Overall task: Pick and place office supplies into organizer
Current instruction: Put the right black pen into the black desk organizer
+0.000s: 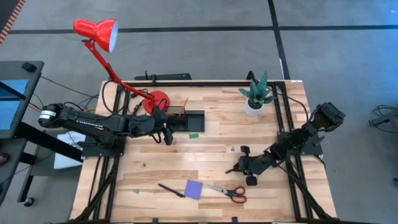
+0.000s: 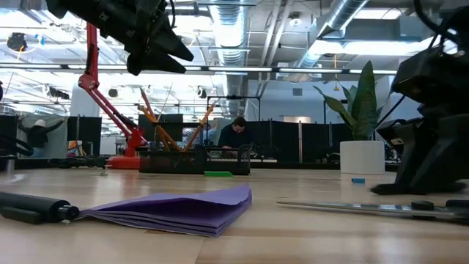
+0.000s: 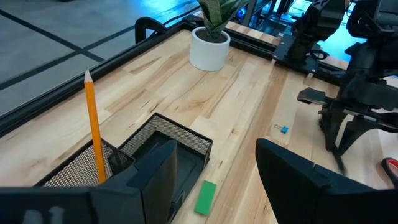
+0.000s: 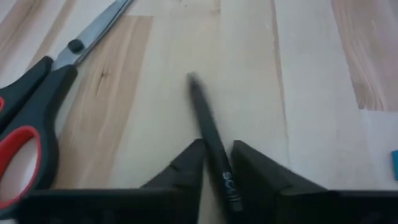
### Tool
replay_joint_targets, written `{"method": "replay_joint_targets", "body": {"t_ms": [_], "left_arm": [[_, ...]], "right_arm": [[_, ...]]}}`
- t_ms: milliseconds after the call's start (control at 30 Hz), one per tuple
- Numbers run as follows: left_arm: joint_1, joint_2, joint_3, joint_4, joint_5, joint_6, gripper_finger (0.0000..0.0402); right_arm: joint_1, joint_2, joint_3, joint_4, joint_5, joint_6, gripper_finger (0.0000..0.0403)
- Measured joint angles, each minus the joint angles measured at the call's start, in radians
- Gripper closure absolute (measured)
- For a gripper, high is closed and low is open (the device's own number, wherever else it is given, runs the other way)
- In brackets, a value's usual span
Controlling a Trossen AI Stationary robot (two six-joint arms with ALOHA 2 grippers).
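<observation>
Purple notepad [image 1: 193, 189] lies by the table's [image 1: 186, 162] front edge. Right gripper [image 4: 216, 163] is closing on a black pen [image 4: 211, 143] beside the scissors [image 4: 37, 93]. Left gripper [image 1: 166, 135] hangs open near the organizer [image 1: 189, 121] at the back edge.

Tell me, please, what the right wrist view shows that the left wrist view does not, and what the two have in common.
Only the right wrist view shows the right gripper closing around a black pen and the blades of the scissors beside it. Only the left wrist view shows the black organizer, an orange pencil standing in it, the green eraser lying on the table just outside it, the potted plant, and the open fingers of the left gripper. Both show the wooden table and the small blue clip.
</observation>
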State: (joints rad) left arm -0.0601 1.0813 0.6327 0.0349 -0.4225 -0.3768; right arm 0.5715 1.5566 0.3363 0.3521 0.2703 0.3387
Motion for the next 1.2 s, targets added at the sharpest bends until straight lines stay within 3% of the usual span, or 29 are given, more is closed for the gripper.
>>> {"method": "replay_joint_targets", "body": {"t_ms": [133, 600, 933, 1200], "left_arm": [[0.0, 0.0, 0.0, 0.0, 0.0, -0.003, 0.0193], [0.0, -0.049, 0.0, 0.122, -0.002, -0.003, 0.0193], [0.0, -0.3, 0.0, 0.188, -0.124, 0.167, 0.0193], [0.0, -0.478, 0.0, 0.216, -0.114, 0.243, 0.0193]], "right_arm": [[-0.042, -0.001, 0.0, 0.007, -0.019, 0.011, 0.0389], [-0.209, 0.007, 0.007, 0.274, 0.033, 0.001, 0.0395], [-0.366, 0.005, 0.013, 0.657, 0.019, -0.091, 0.04], [-0.512, 0.005, 0.182, 0.674, -0.07, -0.17, 0.0401]]}}
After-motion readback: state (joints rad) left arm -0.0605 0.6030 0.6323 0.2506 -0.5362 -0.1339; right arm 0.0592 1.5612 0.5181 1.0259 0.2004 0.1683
